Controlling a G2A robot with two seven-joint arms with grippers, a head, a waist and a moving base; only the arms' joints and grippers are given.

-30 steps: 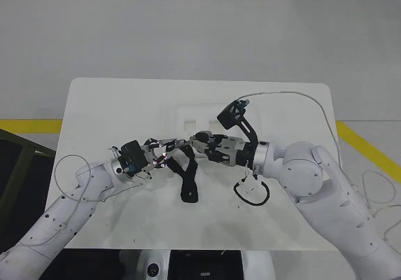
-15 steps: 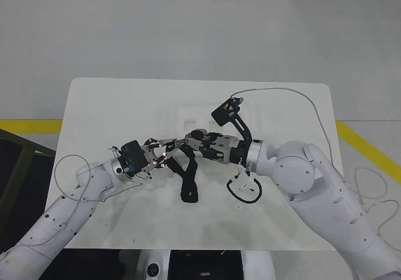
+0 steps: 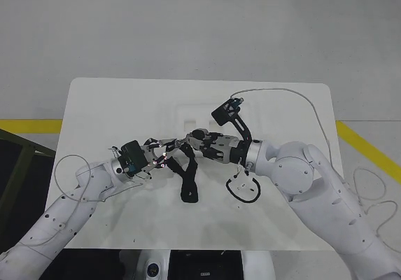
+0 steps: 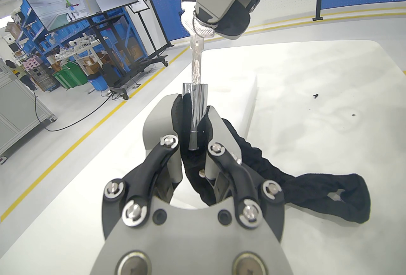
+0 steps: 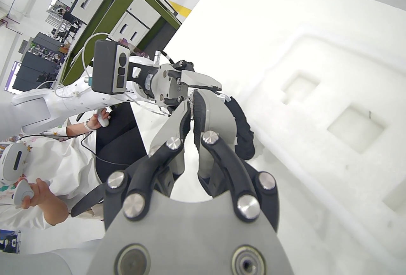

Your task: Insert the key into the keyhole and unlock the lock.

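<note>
Two grippers meet above the middle of the white tabletop (image 3: 102, 112), one lock and one key between them. The left gripper (image 4: 191, 117) is clamped on the lock (image 4: 199, 92), its two fingers pressed against the sides of the single chrome cylinder, which lies about level between the pads with its keyhole end clear of them. The lock's one black fabric-covered cable (image 4: 317, 190) runs from the cylinder's other end out past the fingers and curls in a loop on the tabletop, towards the near edge in the top view.

The right gripper (image 4: 210, 25) comes in from the opposite side and is pinched tight on the head of the key (image 4: 197, 60), fingers drawn together with no gap visible between them in its own wrist view. The silver key is held about level, in line with the cylinder, and its tip meets the cylinder's keyhole end; how deep it sits in the keyhole cannot be told. One thin metal ring (image 4: 207, 24) shows at the key's head, against the right gripper's dark pad.

A white foam block (image 3: 193, 112) lies just beyond the two grippers, towards the far edge of the tabletop. Three square recesses show in its surface in the right wrist view, set in a row, each apart from the next.
</note>
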